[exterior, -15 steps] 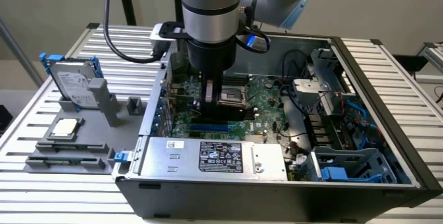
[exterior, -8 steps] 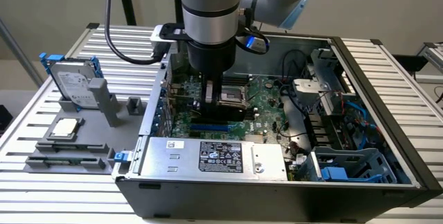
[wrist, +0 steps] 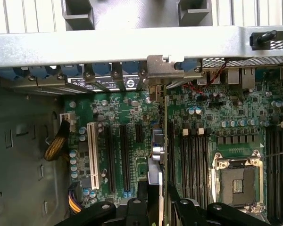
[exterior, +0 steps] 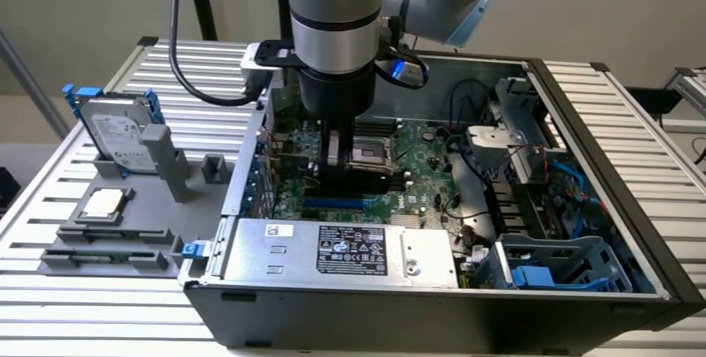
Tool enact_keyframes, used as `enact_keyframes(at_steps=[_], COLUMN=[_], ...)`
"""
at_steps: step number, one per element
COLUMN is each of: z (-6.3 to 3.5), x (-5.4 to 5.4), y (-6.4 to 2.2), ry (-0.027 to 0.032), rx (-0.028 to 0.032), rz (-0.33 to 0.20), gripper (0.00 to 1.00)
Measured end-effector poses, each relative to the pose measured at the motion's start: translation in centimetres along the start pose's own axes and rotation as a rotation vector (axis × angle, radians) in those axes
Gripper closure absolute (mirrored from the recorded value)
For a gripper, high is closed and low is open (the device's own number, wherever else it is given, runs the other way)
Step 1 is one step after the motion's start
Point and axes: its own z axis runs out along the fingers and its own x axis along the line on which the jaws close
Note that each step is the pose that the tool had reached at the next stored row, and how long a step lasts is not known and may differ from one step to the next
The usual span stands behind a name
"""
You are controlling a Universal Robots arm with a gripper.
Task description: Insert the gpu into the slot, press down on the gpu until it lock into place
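I am pinching the gpu (wrist: 158,150) by its upper edge in my gripper (wrist: 162,205), one finger pressing on each face. I am holding it upright and edge-on so that, as I judge it, its lower edge is running along the slot (exterior: 334,204), which is lying directly under it. Whether the card is already sitting in the slot I cannot tell. At the slot's far end the card's bracket (wrist: 159,70) is meeting the back wall (wrist: 108,47) of the case, among the row of blanking plates. That is likely why I am carrying the card this way round.

Around the slot the green board (wrist: 212,113) is lying flat on the floor of the open case (exterior: 441,316), giving me room to come straight down. Just beside the slot a silver supply box (exterior: 342,249) is filling one corner. Well away from the slot, outside the case, a drive (exterior: 116,138) is standing in a grey holder on the slatted table (exterior: 617,101). Beyond the table a plain wall (exterior: 88,2) is closing off the room.
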Motion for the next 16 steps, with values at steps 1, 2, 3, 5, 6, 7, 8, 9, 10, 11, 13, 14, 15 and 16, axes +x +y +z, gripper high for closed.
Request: enact_keyframes(at_steps=[1, 2, 3, 5, 6, 7, 8, 9, 10, 11, 13, 14, 15, 16], z=[0.05, 0.1, 0.14, 0.23, 0.26, 0.31, 0.38, 0.44, 0.5, 0.58, 0.76, 0.87, 0.98, 1.09], x=[0.0, 0.0, 0.0, 0.0, 0.0, 0.0, 0.0, 0.0, 0.0, 0.0, 0.0, 0.0, 0.0, 0.0], y=[0.0, -0.02, -0.06, -0.15, -0.19, -0.21, -0.21, -0.2, -0.2, -0.2, -0.19, -0.18, -0.18, -0.17], ry=[-0.0001, -0.0002, -0.0003, -0.0006, -0.0008, -0.0011, -0.0012, -0.0012, -0.0011, -0.001, -0.0004, -0.0001, 0.0002, 0.0004], rx=[0.0, -0.0001, -0.0002, -0.0004, -0.0005, -0.0006, -0.0006, -0.0008, -0.0013, -0.0019, -0.0036, -0.0043, -0.005, -0.0059], rz=[-0.001, -0.002, -0.004, -0.007, -0.009, -0.012, -0.013, -0.014, -0.015, -0.015, -0.016, -0.016, -0.016, -0.016], gripper=[0.74, 0.74, 0.74, 0.74, 0.74, 0.74, 0.74, 0.74, 0.74, 0.74, 0.74, 0.74, 0.74, 0.74])
